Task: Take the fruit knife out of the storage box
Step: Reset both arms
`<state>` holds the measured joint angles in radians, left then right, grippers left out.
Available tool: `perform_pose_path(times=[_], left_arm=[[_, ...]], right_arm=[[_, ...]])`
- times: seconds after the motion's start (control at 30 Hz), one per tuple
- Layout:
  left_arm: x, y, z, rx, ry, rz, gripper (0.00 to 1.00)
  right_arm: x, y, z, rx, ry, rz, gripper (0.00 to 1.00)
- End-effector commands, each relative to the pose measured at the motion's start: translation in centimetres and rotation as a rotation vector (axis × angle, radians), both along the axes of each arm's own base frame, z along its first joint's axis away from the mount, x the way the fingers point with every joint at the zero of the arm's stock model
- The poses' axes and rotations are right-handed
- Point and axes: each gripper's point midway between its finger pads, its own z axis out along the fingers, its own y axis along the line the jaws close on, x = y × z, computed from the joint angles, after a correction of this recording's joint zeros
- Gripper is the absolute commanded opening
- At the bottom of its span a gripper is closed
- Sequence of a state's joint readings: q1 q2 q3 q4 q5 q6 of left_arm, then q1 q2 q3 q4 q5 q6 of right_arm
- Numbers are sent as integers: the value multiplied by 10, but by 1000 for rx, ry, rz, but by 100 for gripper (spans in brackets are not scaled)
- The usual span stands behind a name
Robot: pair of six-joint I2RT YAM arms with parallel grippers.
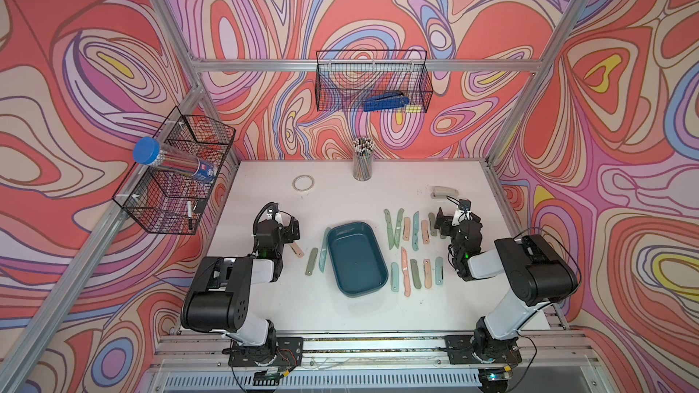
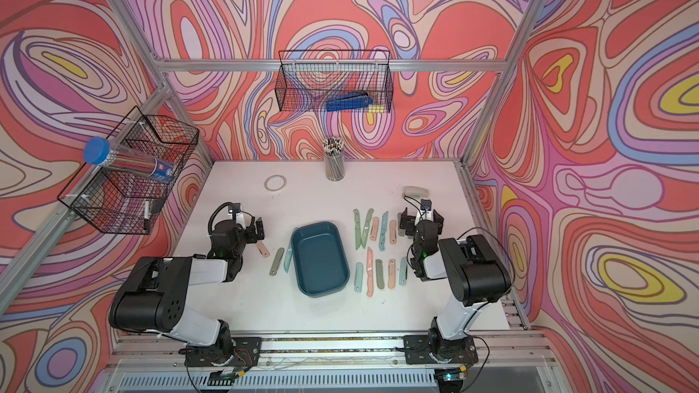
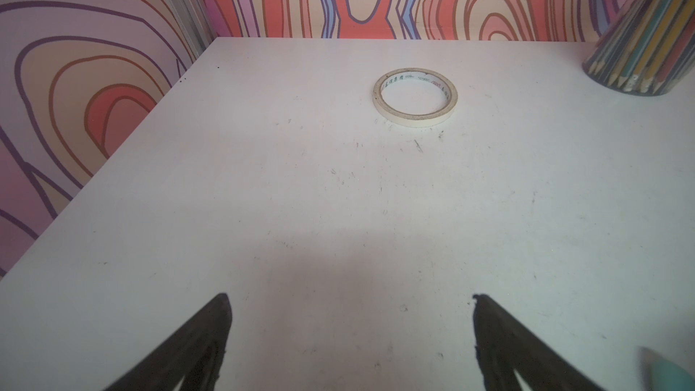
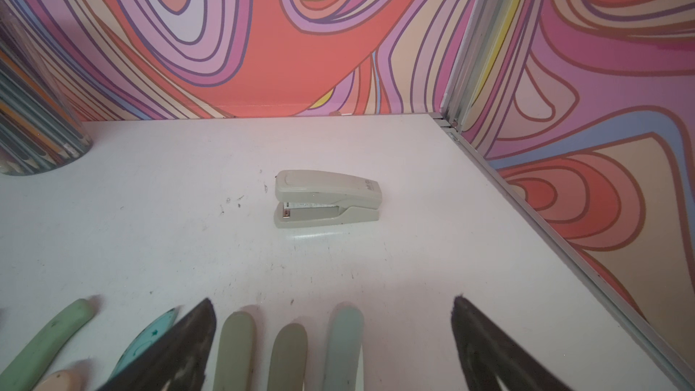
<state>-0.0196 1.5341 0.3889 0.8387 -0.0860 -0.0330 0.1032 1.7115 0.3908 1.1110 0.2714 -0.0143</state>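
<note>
Storage box (image 1: 357, 258) sits mid table (image 1: 295, 308) between the arms, open top. In both top views its floor looks bare, no knife inside that I can see. Knives (image 1: 406, 229) all lie flat out on the table: two rows just right of the box and three more just left of it, with one peach knife (image 1: 299, 250) partly hidden under the left arm's wrist. Left gripper (image 3: 349, 299) has jaws spread wide with nothing between them, over bare table, facing the tape roll (image 3: 415, 97). Right gripper (image 4: 333, 299) is also wide and empty, over the ends of the back row of knives, stapler (image 4: 327, 199) ahead of it.

Handling guess: the knives are slim, light, stiff, plastic-looking pieces. They look smooth, so likely a bit slippery, and they lie low and flat, so fingers need to come right down to the surface. Best hold is across the narrow width, near the middle so it doesn't tip. Cannot tell which are sheathed or bare-bladed at this size. The box itself looks light and could slide if bumped. Judgement: nothing left in the box, task looks done
</note>
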Motion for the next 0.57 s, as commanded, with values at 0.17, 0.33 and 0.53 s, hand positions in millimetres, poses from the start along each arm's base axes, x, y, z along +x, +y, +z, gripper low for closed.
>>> perform_pose_path(times=[0.17, 0.33, 0.53], left_arm=[[1, -1, 4, 10, -26, -10, 100], [2, -2, 3, 9, -20, -13, 100], [1, -2, 4, 8, -26, -13, 100]], right_arm=[[2, -2, 1, -3, -4, -4, 98], [2, -2, 1, -2, -5, -2, 98], [2, -2, 2, -2, -9, -3, 98]])
